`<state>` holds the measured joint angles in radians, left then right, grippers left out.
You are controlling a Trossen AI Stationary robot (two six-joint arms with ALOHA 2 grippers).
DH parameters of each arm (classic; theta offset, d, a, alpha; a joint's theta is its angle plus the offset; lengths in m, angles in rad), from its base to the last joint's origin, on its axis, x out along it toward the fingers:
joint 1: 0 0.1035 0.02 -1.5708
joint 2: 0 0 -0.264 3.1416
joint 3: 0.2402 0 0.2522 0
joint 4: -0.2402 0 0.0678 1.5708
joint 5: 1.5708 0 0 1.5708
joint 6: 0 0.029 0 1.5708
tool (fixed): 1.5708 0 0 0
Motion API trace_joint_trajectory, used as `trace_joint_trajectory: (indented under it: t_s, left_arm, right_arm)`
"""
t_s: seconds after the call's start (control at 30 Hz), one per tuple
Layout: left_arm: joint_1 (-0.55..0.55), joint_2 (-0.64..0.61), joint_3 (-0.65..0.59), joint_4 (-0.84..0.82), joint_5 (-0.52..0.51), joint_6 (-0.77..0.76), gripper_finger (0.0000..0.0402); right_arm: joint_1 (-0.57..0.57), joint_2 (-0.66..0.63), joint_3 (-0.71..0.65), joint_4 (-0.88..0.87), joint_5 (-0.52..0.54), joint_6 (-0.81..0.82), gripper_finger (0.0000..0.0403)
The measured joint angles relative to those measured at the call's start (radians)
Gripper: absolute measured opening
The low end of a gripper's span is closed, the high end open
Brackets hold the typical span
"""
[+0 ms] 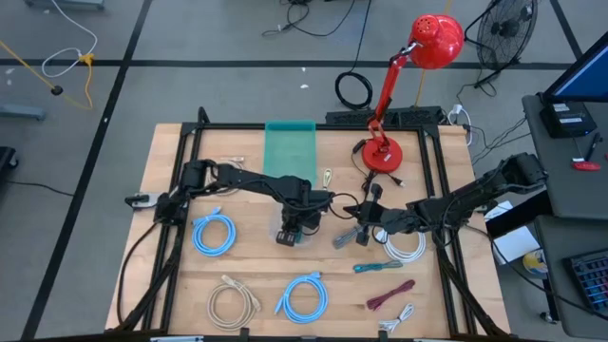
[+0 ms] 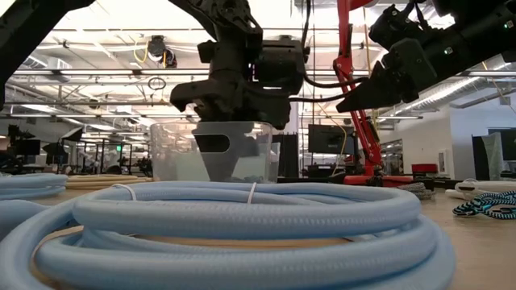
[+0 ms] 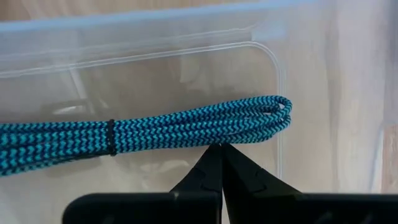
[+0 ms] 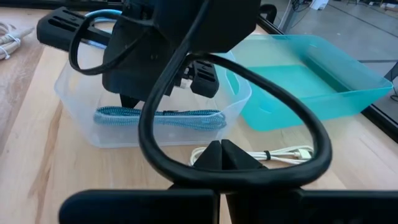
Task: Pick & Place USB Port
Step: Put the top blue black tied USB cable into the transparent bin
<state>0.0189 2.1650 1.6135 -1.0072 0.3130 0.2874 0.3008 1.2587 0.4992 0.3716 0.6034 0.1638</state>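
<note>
Overhead plan of the bench point(image 1: 161, 171), with my two arms meeting near its centre. My left hand point(image 1: 296, 228) reaches down into the clear tub point(image 1: 294, 235), fingers pressed together on nothing. The task's cable, a teal-and-black braided bundle point(image 3: 143, 132), already lies flat on the tub floor, one looped end close to the tub wall. My right hand point(image 1: 364, 231), likewise closed and empty, waits at 3 o'clock of the tub, just beside it. At 12 o'clock of the tub sits the green tray point(image 1: 290, 149); a red lamp point(image 1: 384, 152) stands toward 1 o'clock. Spare coils lie around: blue ones point(image 1: 213, 234) at 9 o'clock and 6 o'clock, a white one point(image 1: 407, 247) at 3 o'clock.

Likely hazards (my judgement only): as I lift the left hand out, a fingertip could snag the braided loop and drag the bundle over the rim. The arm's own black cable loop point(image 4: 236, 124) swings close to the right hand and could catch it.
</note>
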Motion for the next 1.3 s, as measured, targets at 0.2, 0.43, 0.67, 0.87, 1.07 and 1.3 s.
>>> trace_joint_trajectory:
  t_s: [0.2,0.43,0.67,0.87,1.07,1.3]
  left_arm:
    - [0.000,-0.003,0.000,0.017,0.000,0.004,0.0000]
    - [0.000,-0.004,0.000,0.046,0.000,0.006,0.0000]
    - [0.000,-0.004,0.000,0.083,0.000,0.011,0.0000]
    - [0.000,-0.004,0.000,0.103,0.000,0.018,0.0000]
    - [0.009,-0.004,0.000,0.127,-0.002,0.019,0.0000]
    - [0.033,-0.016,0.002,0.051,-0.152,0.007,0.0000]
  right_arm:
    - [0.000,0.000,0.000,0.001,0.002,0.000,0.0000]
    - [0.000,0.000,0.000,0.001,0.003,0.000,0.0000]
    - [0.000,0.000,0.000,0.001,0.003,0.000,0.0000]
    - [0.000,0.000,0.000,-0.001,0.003,0.000,0.0000]
    - [0.000,0.000,0.000,-0.001,0.006,0.000,0.0000]
    - [0.000,0.000,0.000,-0.001,0.006,0.000,0.0000]
